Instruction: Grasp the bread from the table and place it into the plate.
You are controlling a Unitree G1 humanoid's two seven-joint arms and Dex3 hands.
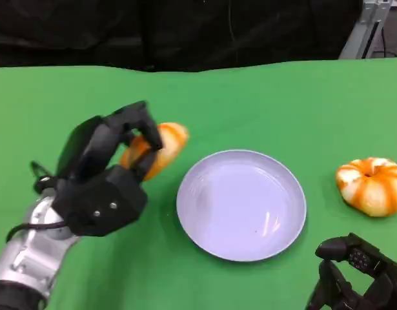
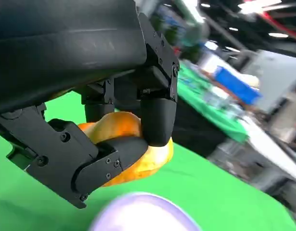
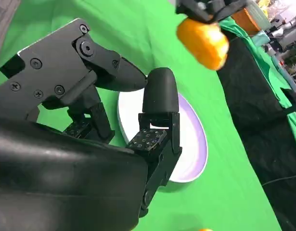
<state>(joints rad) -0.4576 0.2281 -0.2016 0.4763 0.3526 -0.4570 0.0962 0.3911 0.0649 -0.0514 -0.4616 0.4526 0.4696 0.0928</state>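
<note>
while the left robot hand (image 1: 114, 174) gripped the bread (image 1: 161, 150) beside the plate (image 1: 241, 204), the right robot hand (image 1: 356, 278) was closed.

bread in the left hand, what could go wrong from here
1. The left hand holds the bread lifted beside the plate, not over it; released now, it would likely land on the green table.
2. In the left wrist view the fingers wrap only part of the bread, so it might slip in transit.
3. Dropped near the rim, it could roll out or tip the shallow plate.
</note>
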